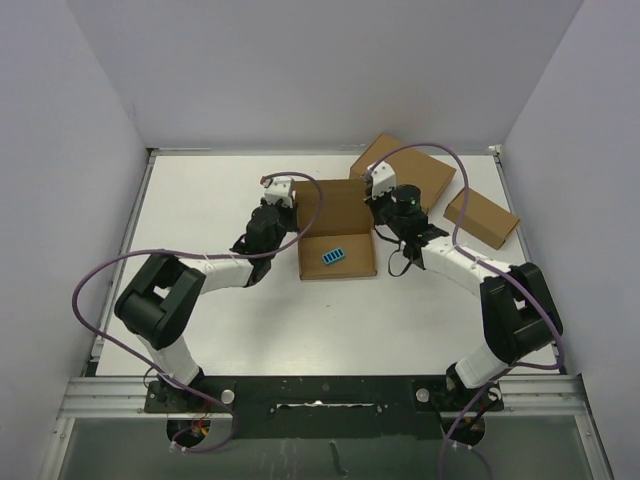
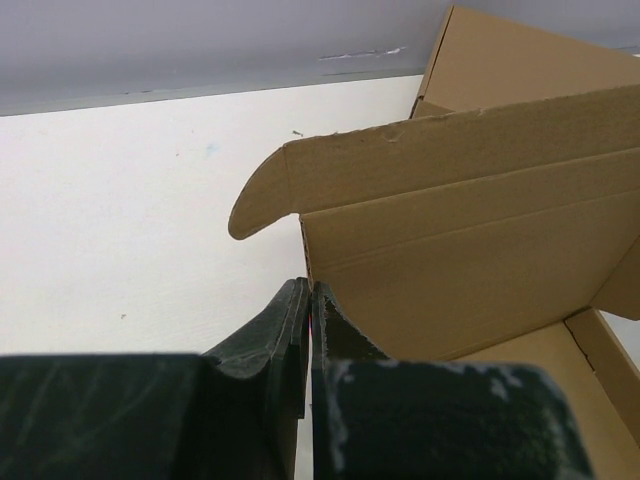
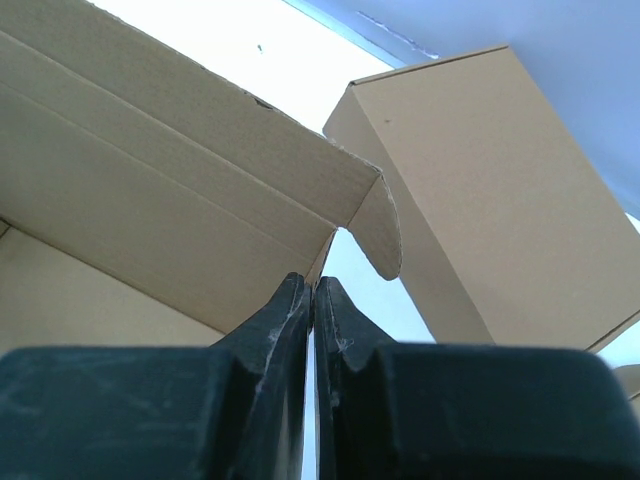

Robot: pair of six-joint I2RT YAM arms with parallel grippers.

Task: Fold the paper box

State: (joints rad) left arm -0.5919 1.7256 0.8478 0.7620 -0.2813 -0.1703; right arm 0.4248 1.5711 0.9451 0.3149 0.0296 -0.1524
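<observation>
The paper box [image 1: 350, 268] lies open mid-table, its brown lid panel [image 1: 335, 205] raised at the far side. A small blue ridged piece [image 1: 332, 256] rests on its floor. My left gripper [image 1: 293, 205] is at the box's left edge. In the left wrist view the left gripper [image 2: 308, 288] is shut, with the raised lid panel's left edge running down between the fingertips. My right gripper [image 1: 376, 200] is at the box's right edge. Seen from the right wrist, that gripper [image 3: 312, 282] is likewise shut on the lid panel's right edge, below a rounded flap [image 3: 380, 235].
A larger brown box [image 1: 415, 170] stands just behind the right gripper, filling the right of the right wrist view [image 3: 500, 200]. A smaller narrow brown box [image 1: 482, 218] lies at the far right. Grey walls enclose the white table [image 1: 200, 210].
</observation>
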